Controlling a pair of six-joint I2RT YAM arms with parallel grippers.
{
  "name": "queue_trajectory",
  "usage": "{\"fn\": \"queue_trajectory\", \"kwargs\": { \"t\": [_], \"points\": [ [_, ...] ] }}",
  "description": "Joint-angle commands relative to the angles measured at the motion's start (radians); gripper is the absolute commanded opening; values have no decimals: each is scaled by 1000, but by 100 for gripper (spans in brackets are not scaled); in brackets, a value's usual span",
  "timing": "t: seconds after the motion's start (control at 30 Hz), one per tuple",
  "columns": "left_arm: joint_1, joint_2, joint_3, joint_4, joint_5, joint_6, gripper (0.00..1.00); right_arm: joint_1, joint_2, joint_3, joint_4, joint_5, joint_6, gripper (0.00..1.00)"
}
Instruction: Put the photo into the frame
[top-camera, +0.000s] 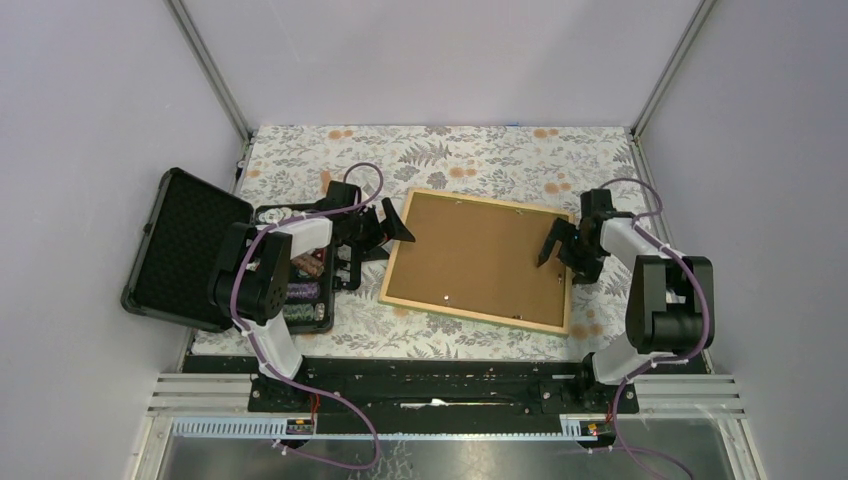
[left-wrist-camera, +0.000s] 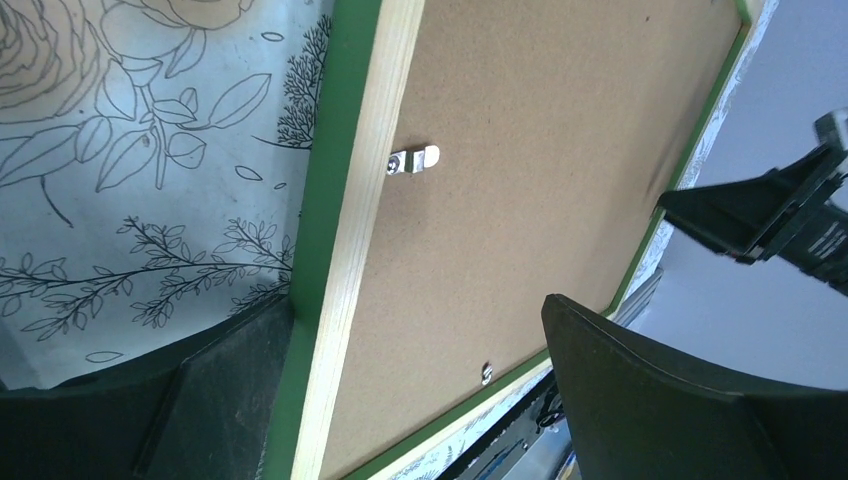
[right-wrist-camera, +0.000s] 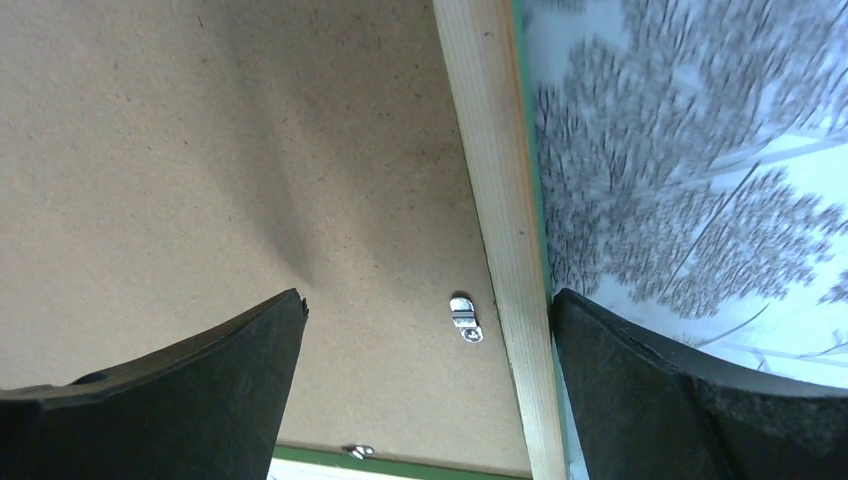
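At the worktop's (top-camera: 480, 155) left edge we see a black case (top-camera: 185, 250) lying open, poker chips inside. Just right of it, our left pincer (left-wrist-camera: 410, 310) is spread wide, straddling the left edge of the frame (top-camera: 490, 202). The frame lies face down mid-worktop, its brown backing board (top-camera: 475, 258) up and its small metal clips (left-wrist-camera: 413, 159) turned away from the rim. At the frame's right edge our right pincer (right-wrist-camera: 428, 300) is also spread, pinching nothing, one finger over the board and one over the floral cover.
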Motion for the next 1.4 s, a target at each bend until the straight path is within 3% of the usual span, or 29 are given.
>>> {"fn": "queue_trajectory", "kwargs": {
  "t": [0.0, 0.1, 0.2, 0.6, 0.7, 1.13, 1.37],
  "points": [
    [-22, -50, -9, 55, 89, -42, 99, 20, 3, 148, -10, 15, -17, 100],
    [-23, -62, -8, 56, 90, -43, 99, -4, -72, 116, -52, 108, -3, 100],
    [-21, -67, -5, 56, 96, -48, 99, -32, -182, 25, -23, 102, 27, 97],
    [-15, -67, -12, 67, 99, -53, 99, -47, -102, 15, -36, 248, -28, 69],
    [-15, -66, -11, 64, 96, -51, 99, -55, -78, 13, -5, 200, -38, 53],
    [-14, -64, -11, 67, 100, -53, 99, -56, -21, 31, 51, 166, -48, 57],
    [-13, -62, -11, 68, 102, -53, 99, -56, 14, 41, 56, 170, -40, 50]
  ]
}}
